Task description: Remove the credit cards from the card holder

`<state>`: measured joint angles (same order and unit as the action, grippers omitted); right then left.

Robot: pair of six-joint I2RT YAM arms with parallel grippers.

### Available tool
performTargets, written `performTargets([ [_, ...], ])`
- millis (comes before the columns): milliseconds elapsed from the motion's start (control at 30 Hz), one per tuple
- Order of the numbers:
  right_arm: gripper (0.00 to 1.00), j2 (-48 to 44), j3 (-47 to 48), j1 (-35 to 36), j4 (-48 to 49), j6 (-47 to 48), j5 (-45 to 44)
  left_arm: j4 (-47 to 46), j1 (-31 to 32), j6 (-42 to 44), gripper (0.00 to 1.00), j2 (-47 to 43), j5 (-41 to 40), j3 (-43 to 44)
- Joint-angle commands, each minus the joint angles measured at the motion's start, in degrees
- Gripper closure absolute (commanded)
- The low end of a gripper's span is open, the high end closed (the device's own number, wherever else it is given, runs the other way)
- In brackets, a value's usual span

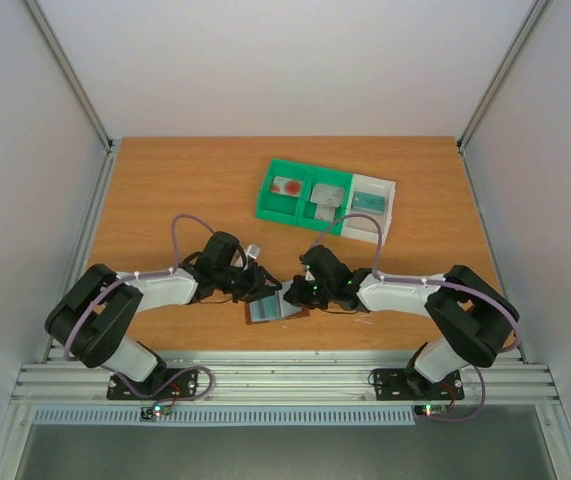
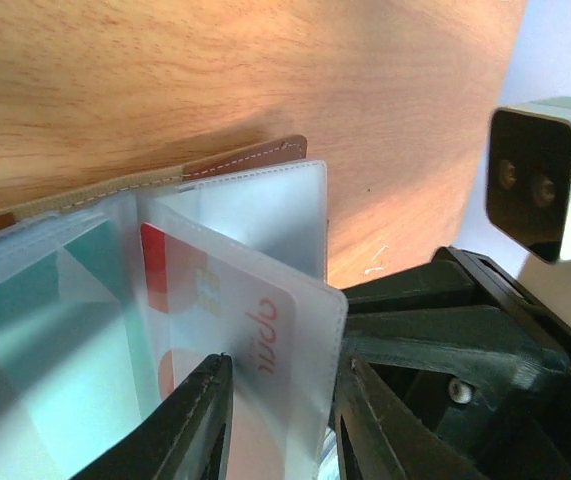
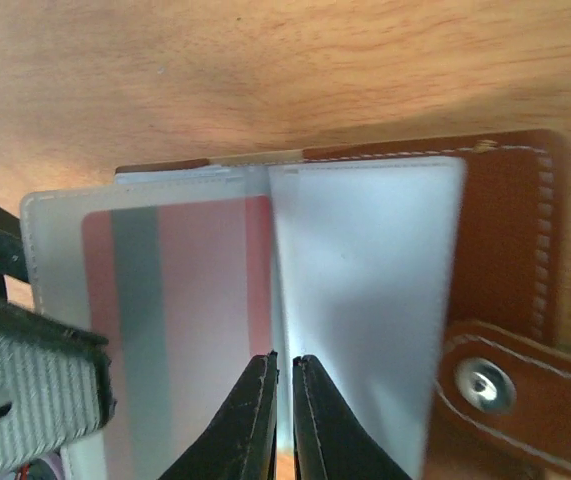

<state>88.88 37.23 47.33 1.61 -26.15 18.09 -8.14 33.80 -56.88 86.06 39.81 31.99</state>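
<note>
- Underfoot, so to speak, is a warm orange-brown wooden table [image 1: 165, 190], boxed in by plain white walls [image 1: 285, 60] with a ribbed metal rail [image 1: 285, 378] along the near edge.
- Far back, right of centre, sits a green-and-white tray [image 1: 310, 165]. Its compartments hold small items too tiny to name.
- Close to the near edge, between the two arms, the card holder [image 3: 510, 230] lies open on the wood. Its brown stitched cover is underneath, clear plastic pockets fan upward, and a snap tab [image 3: 485, 385] sticks out at one side.
- The left gripper [image 2: 285, 370] has its jaws partly closed, with a card sleeve [image 2: 265, 330] standing between them but not gripped. A red-and-white card [image 2: 205, 290] sits inside that sleeve.
- The right gripper [image 3: 283, 362] is closed to a hairline. The edge of a pale sleeve [image 3: 365, 300] runs into that gap, but I cannot tell whether it is truly pinched.
- From above, both grippers crowd over the holder and hide much of it.
- The print on the red card is not legible, and a teal card [image 2: 45, 330] behind frosted plastic is only a blur.
</note>
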Motion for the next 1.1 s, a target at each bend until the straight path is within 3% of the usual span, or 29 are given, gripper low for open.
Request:
performTargets([
  [0, 0.92, -6.2, 0.0, 0.5, -6.5, 0.8, -7.2, -4.6, 0.4, -0.7, 0.70, 2.0, 1.7, 2.2],
  [367, 0.89, -18.2, 1.0, 0.5, -17.6, 3.3, -16.2, -5.8, 0.9, -0.4, 0.63, 4.3, 1.8, 2.6],
  [633, 0.88, -18.0, 2.4, 0.5, -17.2, 4.6, -13.8, 3.0, 0.9, 3.7, 0.60, 1.3, -2.9, 2.9],
  [1067, 0.86, -12.9, 3.7, 0.6, -13.7, 5.8, -7.9, 5.1, 0.7, 5.1, 0.60, 0.7, -5.8, 1.8],
])
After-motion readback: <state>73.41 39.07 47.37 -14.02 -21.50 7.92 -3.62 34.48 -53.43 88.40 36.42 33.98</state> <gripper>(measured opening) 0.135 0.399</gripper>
